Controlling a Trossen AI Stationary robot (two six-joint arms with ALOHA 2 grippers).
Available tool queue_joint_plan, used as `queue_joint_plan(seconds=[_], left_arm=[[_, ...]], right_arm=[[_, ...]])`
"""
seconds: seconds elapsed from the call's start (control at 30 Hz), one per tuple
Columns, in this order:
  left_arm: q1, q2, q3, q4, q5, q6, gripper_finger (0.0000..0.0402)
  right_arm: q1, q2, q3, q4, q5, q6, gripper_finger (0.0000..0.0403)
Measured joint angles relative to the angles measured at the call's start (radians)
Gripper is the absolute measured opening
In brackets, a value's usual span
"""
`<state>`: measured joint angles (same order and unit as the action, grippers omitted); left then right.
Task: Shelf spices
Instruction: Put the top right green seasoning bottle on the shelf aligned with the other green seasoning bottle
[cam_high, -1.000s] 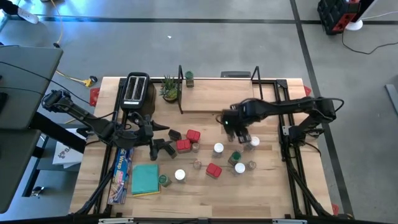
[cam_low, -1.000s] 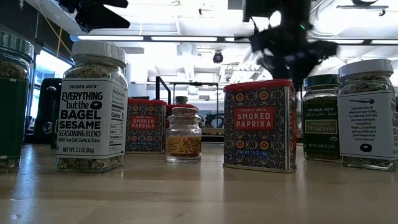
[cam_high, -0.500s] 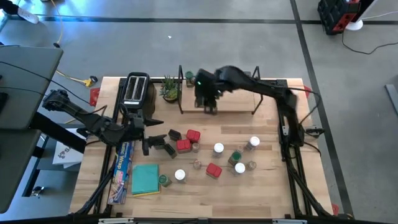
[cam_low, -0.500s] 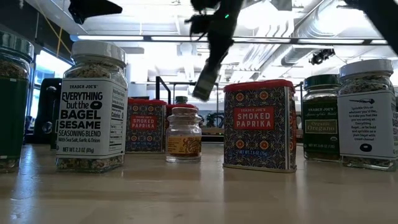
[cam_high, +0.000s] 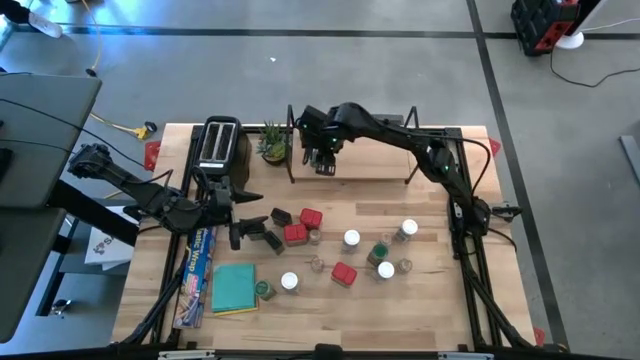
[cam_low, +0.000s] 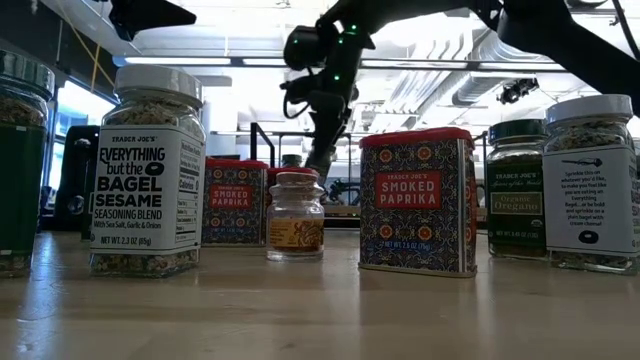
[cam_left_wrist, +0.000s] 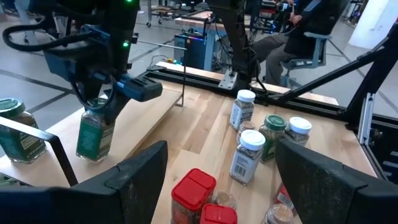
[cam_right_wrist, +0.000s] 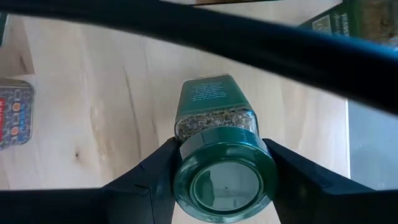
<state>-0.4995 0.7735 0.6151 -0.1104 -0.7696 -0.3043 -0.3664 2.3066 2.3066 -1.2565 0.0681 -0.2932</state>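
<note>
- The green-lidded jar (cam_right_wrist: 217, 134) hangs just above the left part of the shelf (cam_high: 370, 160), held by its lid, base down toward the plank; whether the base already touches the wood I cannot tell.
- Its long axis runs near vertical, lid up and base down, with a slight lean visible in the left wrist view (cam_left_wrist: 94, 134).
- The right gripper (cam_high: 322, 155) has its jaws clamped on either side of the jar's lid, reaching across from the right side of the tabletop (cam_high: 440, 310).
- One other green-lidded jar (cam_high: 304, 126) already stands on the shelf's back left corner, near the potted plant (cam_high: 272, 142).
- Step in hand, by my reading: placing this jar on the shelf. The next move likely calls for lowering it until the base sits flat, then parting the jaws and lifting clear without tipping it.
- The remaining spices (cam_high: 340, 255) stand scattered on the tabletop in front of the shelf, so most of the task seems left.
- The left gripper (cam_high: 243, 215) waits with jaws wide and empty beside the toaster (cam_high: 219, 145), near a red tin (cam_left_wrist: 193, 193).
</note>
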Motion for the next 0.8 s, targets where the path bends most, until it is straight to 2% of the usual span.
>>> queue_joint_plan(seconds=[0.17,0.27,0.53,0.8], left_arm=[[0.000,0.000,0.000,0.000,0.000,0.000,0.0291],[0.000,0.000,0.000,0.000,0.000,-0.001,0.0291],[0.000,0.000,0.000,-0.002,0.002,-0.007,0.0291],[0.000,0.000,0.000,-0.011,0.027,-0.008,0.0291]], right_arm=[[0.000,0.000,0.000,0.040,-0.001,-0.003,0.0242],[0.000,-0.001,0.000,0.058,-0.002,-0.003,0.0257],[0.000,-0.001,0.000,0.176,-0.006,-0.046,0.0263],[0.011,-0.077,0.000,0.159,-0.005,-0.034,0.0255]])
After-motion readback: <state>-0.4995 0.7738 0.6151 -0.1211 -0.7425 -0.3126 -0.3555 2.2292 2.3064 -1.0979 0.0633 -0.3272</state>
